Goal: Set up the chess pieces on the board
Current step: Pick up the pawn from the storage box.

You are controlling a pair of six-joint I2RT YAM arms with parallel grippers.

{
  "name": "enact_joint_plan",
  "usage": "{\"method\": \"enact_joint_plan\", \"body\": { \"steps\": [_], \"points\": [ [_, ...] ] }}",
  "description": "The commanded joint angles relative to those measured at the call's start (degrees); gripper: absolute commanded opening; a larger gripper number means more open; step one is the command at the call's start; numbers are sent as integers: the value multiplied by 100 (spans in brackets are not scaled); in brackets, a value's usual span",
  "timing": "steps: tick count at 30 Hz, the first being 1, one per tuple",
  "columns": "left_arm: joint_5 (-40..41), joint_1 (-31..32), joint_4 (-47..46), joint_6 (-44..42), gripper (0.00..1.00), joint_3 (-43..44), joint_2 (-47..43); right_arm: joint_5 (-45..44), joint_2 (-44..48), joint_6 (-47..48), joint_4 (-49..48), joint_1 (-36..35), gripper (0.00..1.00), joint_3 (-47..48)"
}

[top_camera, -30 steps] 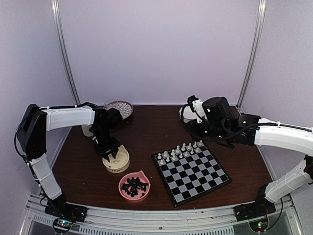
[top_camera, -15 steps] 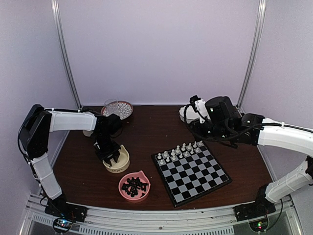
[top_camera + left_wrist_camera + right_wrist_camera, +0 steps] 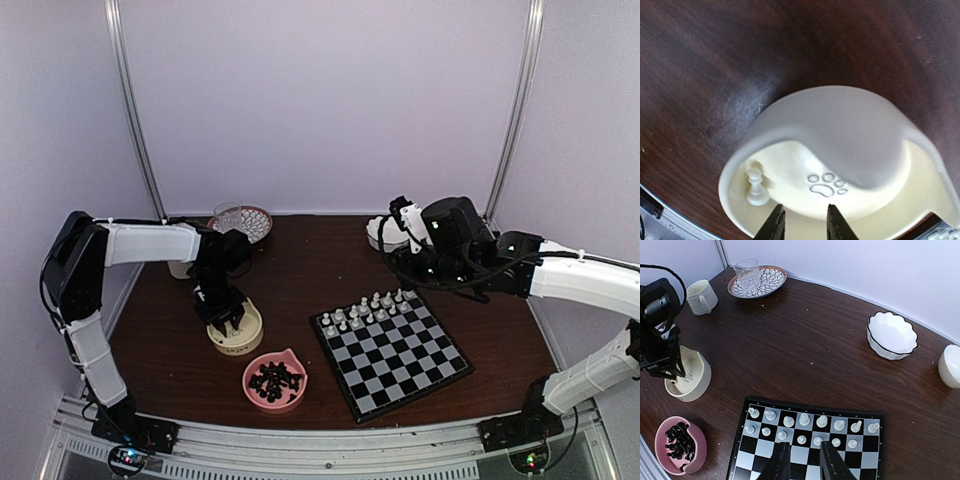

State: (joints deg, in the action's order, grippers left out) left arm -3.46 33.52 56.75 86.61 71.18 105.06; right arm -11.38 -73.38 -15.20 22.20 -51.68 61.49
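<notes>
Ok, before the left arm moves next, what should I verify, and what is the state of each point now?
1. Left gripper empty, jaws apart: ok.
2. White pawn upright in cream bowl: ok.
3. Pawn between the jaws: not ok, it stands beside them.
4. One pawn-row square free on board: ok.
5. Right gripper empty, touching no piece: ok.

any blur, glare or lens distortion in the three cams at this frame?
Left wrist: cream bowl wall looms soft and bulged, pawn inside is sharp, faint sheen on the table. Right wrist: crisp, board readable, far table edge bowed by the lens. Top external: even light, white pieces small and soft.
</notes>
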Motion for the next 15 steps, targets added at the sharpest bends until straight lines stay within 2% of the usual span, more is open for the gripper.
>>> {"method": "enact_joint_plan", "body": {
  "steps": [1, 15],
  "points": [
    [258, -38, 844, -30, 29, 672, 53, -37, 45, 66, 65, 48, 23, 154],
    [216, 8, 896, 172, 29, 231, -77, 83, 41, 60, -67, 75, 23, 47]
  ]
}}
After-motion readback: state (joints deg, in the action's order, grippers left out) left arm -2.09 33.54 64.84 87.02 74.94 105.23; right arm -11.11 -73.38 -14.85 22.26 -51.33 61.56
